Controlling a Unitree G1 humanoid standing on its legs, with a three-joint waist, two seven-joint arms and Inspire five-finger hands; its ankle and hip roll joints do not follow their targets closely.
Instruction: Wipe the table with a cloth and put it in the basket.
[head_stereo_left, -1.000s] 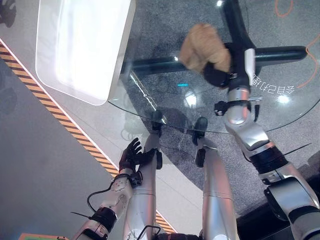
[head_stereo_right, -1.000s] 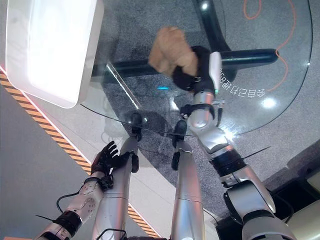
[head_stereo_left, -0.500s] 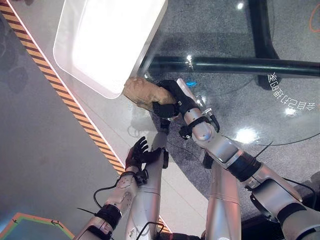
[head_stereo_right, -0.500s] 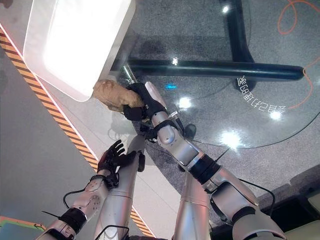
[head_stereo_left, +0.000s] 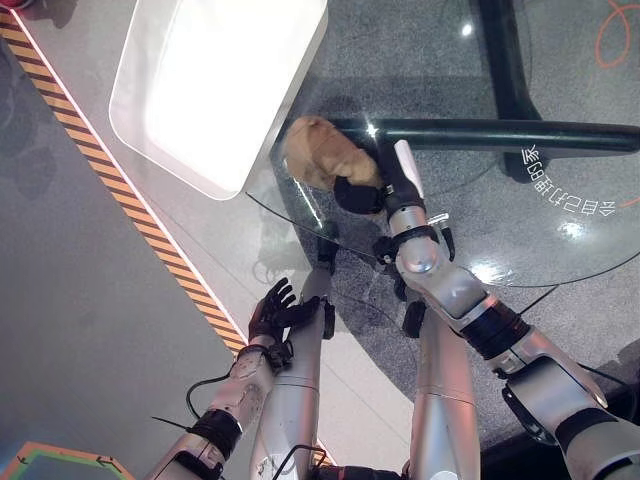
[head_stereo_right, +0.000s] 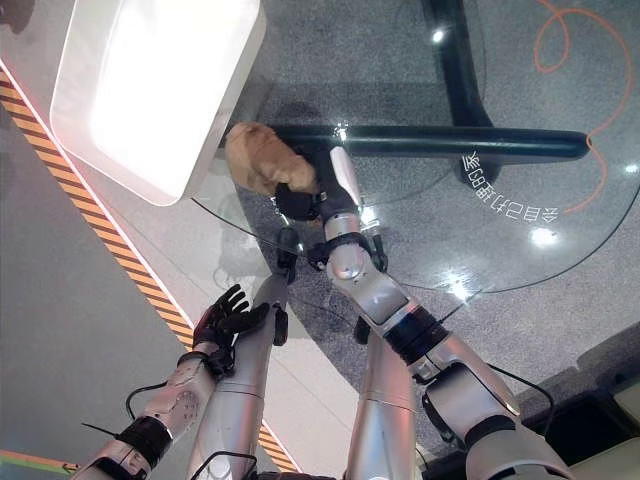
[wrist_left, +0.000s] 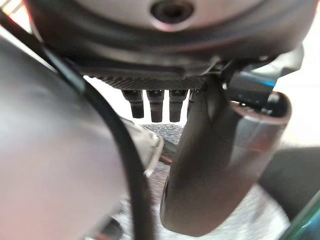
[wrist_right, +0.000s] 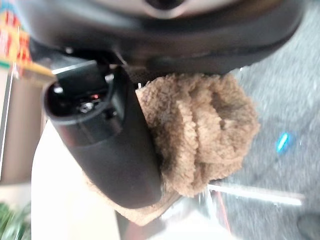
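**Cloth bunched at the counter's near-left edge, basket just beyond**

Cloth (head_stereo_left: 322, 155), a tan fleecy wad, sits in our right hand (head_stereo_left: 365, 190), whose fingers and thumb are curled round it; the right wrist view shows the dark thumb lying across the pile. We hold it on or just over the glass counter (head_stereo_left: 520, 240), near the rim closest to the white basket (head_stereo_left: 215, 90), which stands just beside that rim on the left. Our left hand (head_stereo_left: 272, 312) hangs low beside the counter with fingers spread and relaxed, holding nothing.

We judge the chief risk to be in the wiping sweep. The wad sits at the glass rim, so a loose hold could let it slide off onto the grey floor (head_stereo_left: 80, 300) instead of staying on the glass. A sweep taken too far left might also knock the hand against the basket's wall and shove it. Because the cloth is balled up, only a small part meets the glass, and wiping may leave patches untouched. We cannot tell whether it is pressing on the surface at all.

White characters (head_stereo_left: 568, 190) show through the glass on the right, seen reversed; we cannot read them.
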